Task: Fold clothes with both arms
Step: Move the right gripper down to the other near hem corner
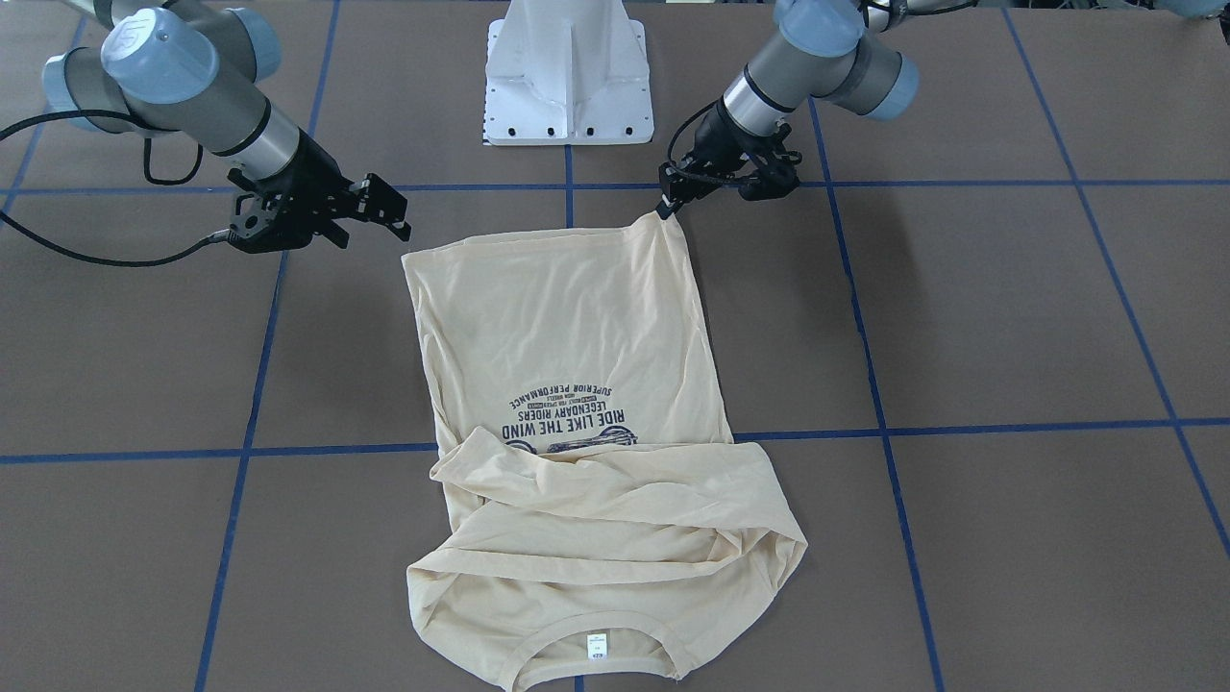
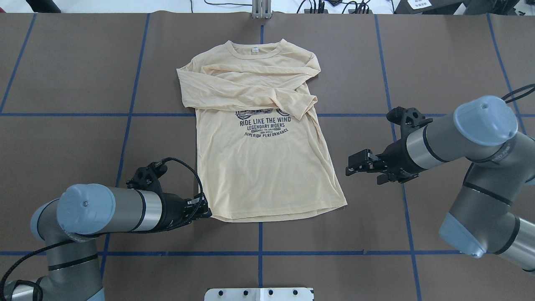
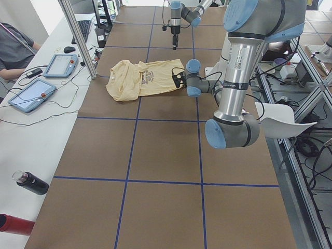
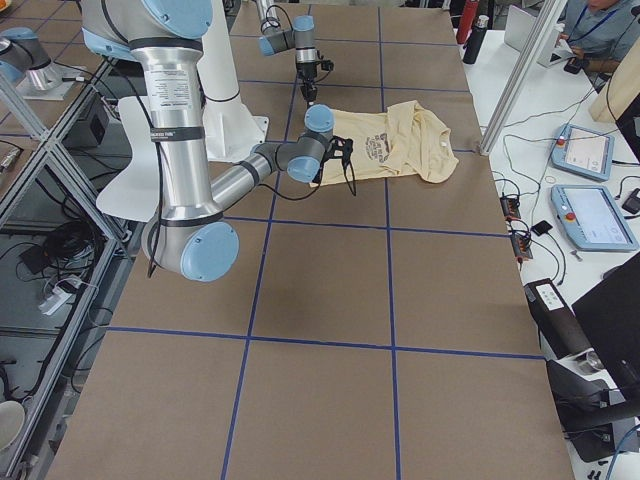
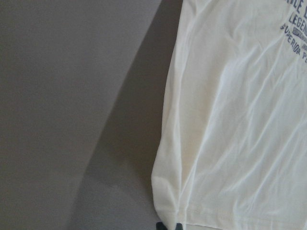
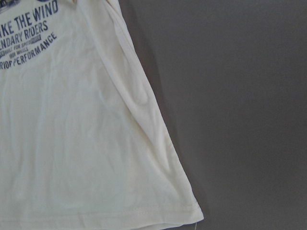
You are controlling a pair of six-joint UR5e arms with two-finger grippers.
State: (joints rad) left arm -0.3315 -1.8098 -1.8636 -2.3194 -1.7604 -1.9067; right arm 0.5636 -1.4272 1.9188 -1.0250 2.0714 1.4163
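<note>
Frontally, left end effector (image 1: 665, 205) pinches T-shirt (image 1: 567, 317) hem corner, unclear overhead; right end effector (image 1: 373, 213) gapes empty.

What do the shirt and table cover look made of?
Shirt: thin, matte cream knit, probably cotton jersey, judging by its soft wrinkles and stitched hem. Table cover: matte brown sheet, perhaps paper or card, gridded with blue tape.

Thin matt cloth T-shirt (image 2: 267, 175) on matt brown paper-covered table (image 2: 439, 62)
</note>
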